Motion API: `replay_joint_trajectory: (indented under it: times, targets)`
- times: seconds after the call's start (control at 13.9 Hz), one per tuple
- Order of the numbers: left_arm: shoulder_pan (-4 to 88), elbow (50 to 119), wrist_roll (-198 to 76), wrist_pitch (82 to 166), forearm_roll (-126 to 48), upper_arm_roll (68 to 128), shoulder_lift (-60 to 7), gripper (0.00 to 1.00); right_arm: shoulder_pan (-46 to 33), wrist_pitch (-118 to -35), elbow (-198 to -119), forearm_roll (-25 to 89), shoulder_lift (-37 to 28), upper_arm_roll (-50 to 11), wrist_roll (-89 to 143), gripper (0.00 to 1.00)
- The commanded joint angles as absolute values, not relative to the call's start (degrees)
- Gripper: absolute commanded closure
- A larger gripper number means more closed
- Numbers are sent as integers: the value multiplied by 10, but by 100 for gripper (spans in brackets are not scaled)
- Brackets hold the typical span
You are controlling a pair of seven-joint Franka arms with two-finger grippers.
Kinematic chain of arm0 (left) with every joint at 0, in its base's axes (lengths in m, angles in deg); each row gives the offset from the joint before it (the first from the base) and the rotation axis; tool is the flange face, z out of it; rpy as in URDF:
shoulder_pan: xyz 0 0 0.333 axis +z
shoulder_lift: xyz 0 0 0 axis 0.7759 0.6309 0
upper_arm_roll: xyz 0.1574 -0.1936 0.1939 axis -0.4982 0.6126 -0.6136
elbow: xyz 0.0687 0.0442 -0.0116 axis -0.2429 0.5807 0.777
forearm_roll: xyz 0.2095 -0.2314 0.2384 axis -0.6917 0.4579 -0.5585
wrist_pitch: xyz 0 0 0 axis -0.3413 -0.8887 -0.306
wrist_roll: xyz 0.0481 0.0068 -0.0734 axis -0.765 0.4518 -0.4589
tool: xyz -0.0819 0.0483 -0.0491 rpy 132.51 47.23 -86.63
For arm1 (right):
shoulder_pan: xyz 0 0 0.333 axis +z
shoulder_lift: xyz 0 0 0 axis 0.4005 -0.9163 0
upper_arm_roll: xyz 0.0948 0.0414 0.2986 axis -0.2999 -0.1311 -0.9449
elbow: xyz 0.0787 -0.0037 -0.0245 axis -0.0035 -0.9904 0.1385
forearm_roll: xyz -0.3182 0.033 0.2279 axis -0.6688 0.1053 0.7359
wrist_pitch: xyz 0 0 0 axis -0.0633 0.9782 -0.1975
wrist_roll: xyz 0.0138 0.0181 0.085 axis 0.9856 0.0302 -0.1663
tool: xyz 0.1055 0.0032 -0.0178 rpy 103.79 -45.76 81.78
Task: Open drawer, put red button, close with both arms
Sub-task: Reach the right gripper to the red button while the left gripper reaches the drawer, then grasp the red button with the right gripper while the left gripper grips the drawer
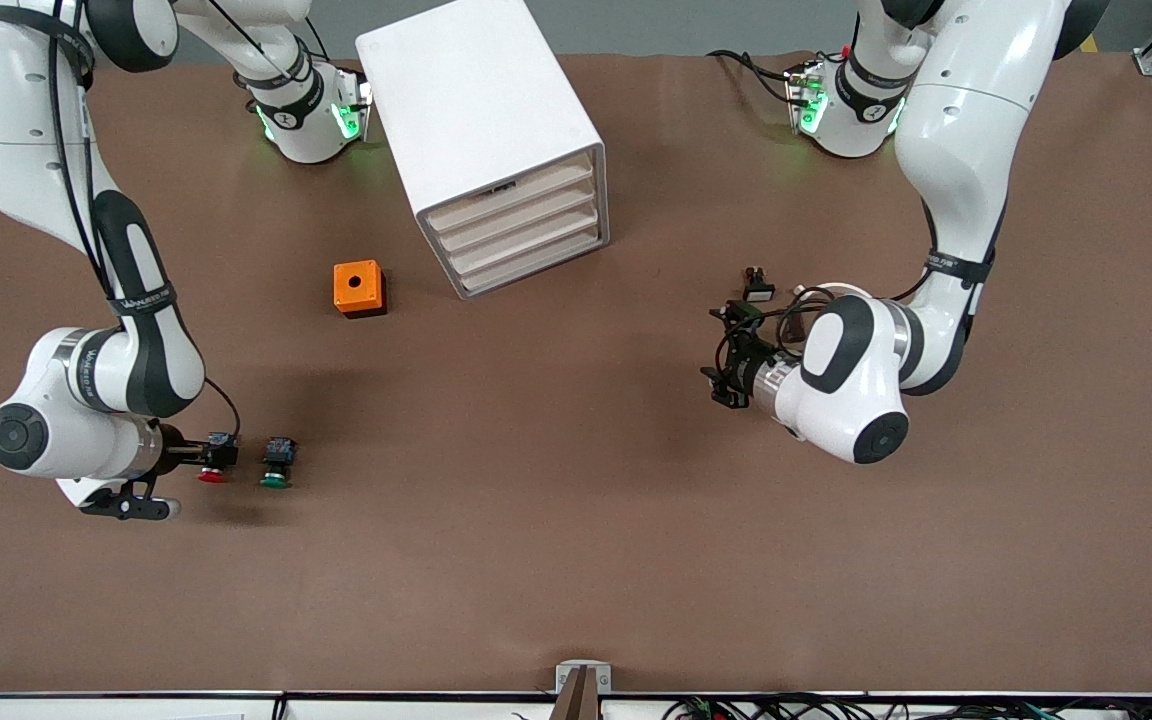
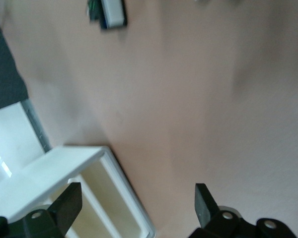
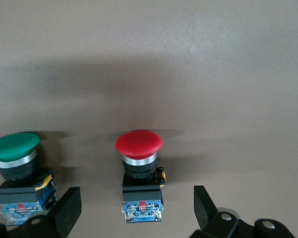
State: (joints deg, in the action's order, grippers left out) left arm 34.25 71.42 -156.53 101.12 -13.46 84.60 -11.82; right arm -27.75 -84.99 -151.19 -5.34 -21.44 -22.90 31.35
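The red button (image 1: pixel 215 461) lies on its side on the brown table near the right arm's end, beside its green-capped twin (image 1: pixel 277 464). My right gripper (image 1: pixel 194 462) is low at the red button, open, and its fingers stand on either side of the button's black and blue body (image 3: pixel 141 198) without touching it. The white cabinet (image 1: pixel 481 110) holds four beige-fronted drawers (image 1: pixel 516 225), all shut. My left gripper (image 1: pixel 723 356) is open and empty over bare table, pointing toward the cabinet (image 2: pixel 64 173).
An orange box with a hole (image 1: pixel 358 288) stands on the table beside the cabinet, toward the right arm's end. A small black part (image 1: pixel 758 288) lies by the left gripper and also shows in the left wrist view (image 2: pixel 109 12).
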Motion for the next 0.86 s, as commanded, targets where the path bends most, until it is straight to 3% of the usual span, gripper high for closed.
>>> replay_joint_trajectory:
  times: [0.0,0.43,0.65,0.72,0.79]
  targets:
    - [298,701,-1616,1001,-86,843,-108,0,-287,-882,-1543,-64,-210,-235,311,0]
    - [228,700,-1742,997,38,843,-86,0,-291,-891,-1552,-63,-210,-235,311,0]
    - [200,693,-1843,998,86,843,-79,0,-291,-893,-1552,-63,-210,-235,312,36]
    - [191,692,-1862,998,91,843,-79,13,-291,-895,-1552,-63,-210,-235,313,45]
    - [179,692,-1878,998,102,843,-78,19,-291,-896,-1552,-63,-210,-235,313,54]
